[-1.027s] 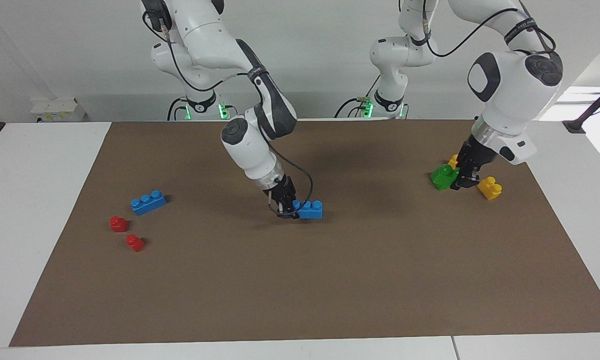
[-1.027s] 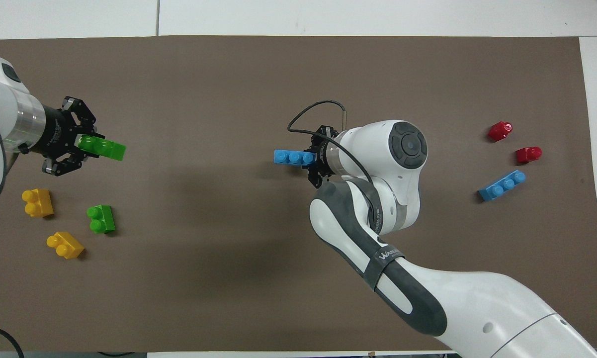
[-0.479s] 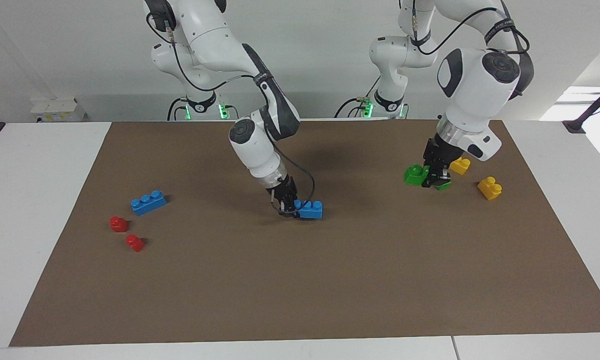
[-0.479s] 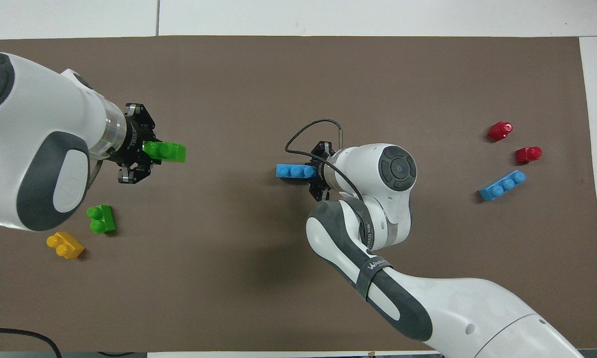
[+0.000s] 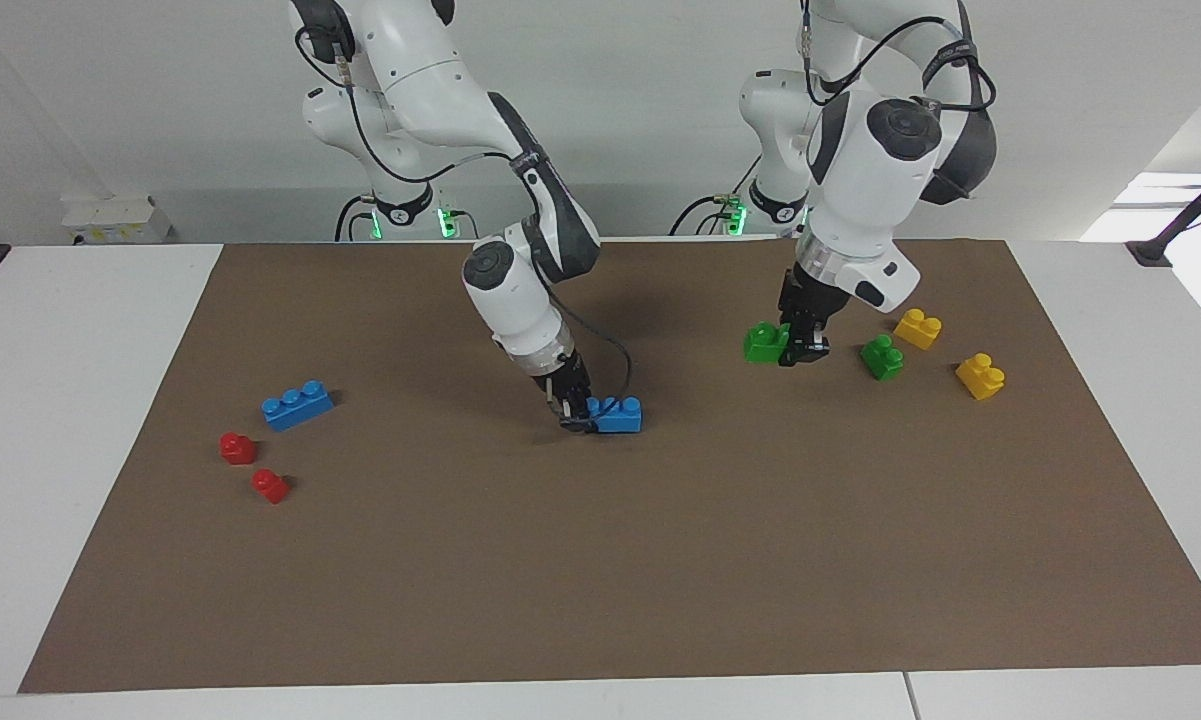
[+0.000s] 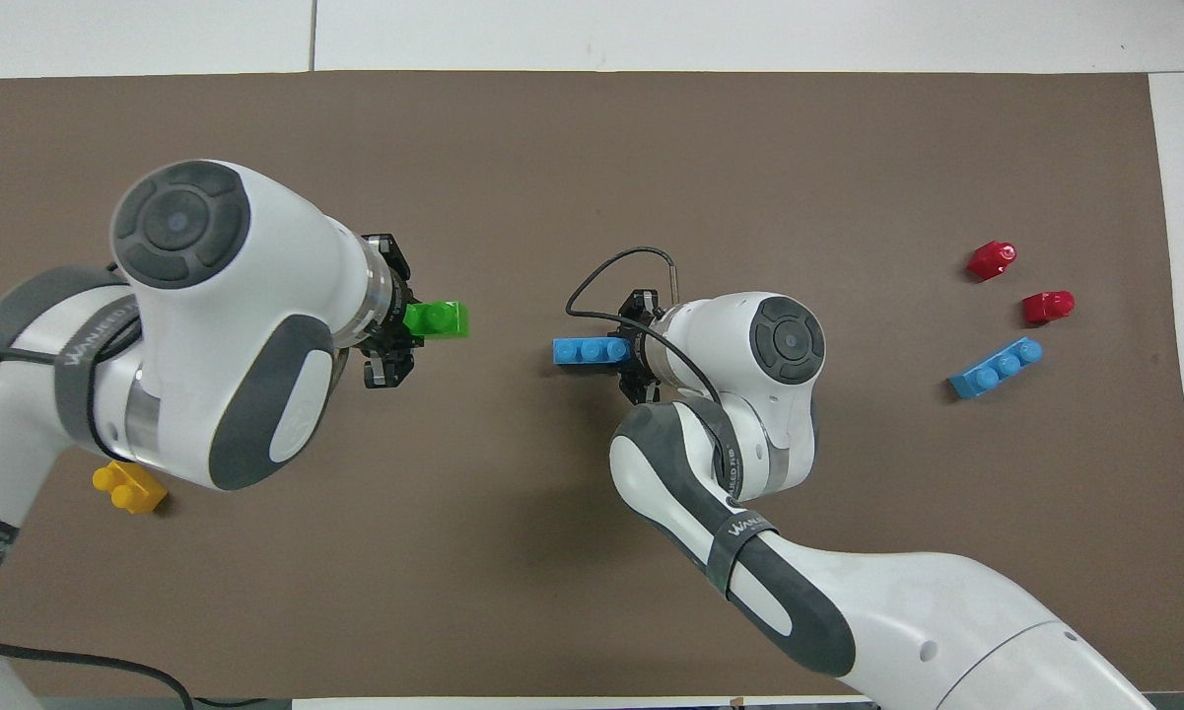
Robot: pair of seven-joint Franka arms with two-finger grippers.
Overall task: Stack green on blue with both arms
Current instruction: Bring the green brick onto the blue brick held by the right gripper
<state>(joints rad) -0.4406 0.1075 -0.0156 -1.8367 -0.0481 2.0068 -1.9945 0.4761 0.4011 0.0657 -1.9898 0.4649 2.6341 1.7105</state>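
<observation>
My left gripper (image 5: pixel 798 346) is shut on a green two-stud brick (image 5: pixel 763 342) and holds it in the air over the mat; the gripper (image 6: pixel 394 331) and the brick (image 6: pixel 437 319) also show in the overhead view. My right gripper (image 5: pixel 575 415) is shut on one end of a blue three-stud brick (image 5: pixel 616 413) at mid-table, low at the mat; I cannot tell whether it touches. The overhead view shows that gripper (image 6: pixel 636 347) and the blue brick (image 6: pixel 592 350), with a clear gap between it and the green brick.
A second green brick (image 5: pixel 881 357) and two yellow bricks (image 5: pixel 918 328) (image 5: pixel 980 376) lie toward the left arm's end. A second blue brick (image 5: pixel 297 405) and two red bricks (image 5: pixel 238 447) (image 5: pixel 271 486) lie toward the right arm's end.
My left arm has carried the green brick from beside the yellow bricks toward mid-table, closing on the blue brick. My right gripper has shifted the blue brick only slightly.
</observation>
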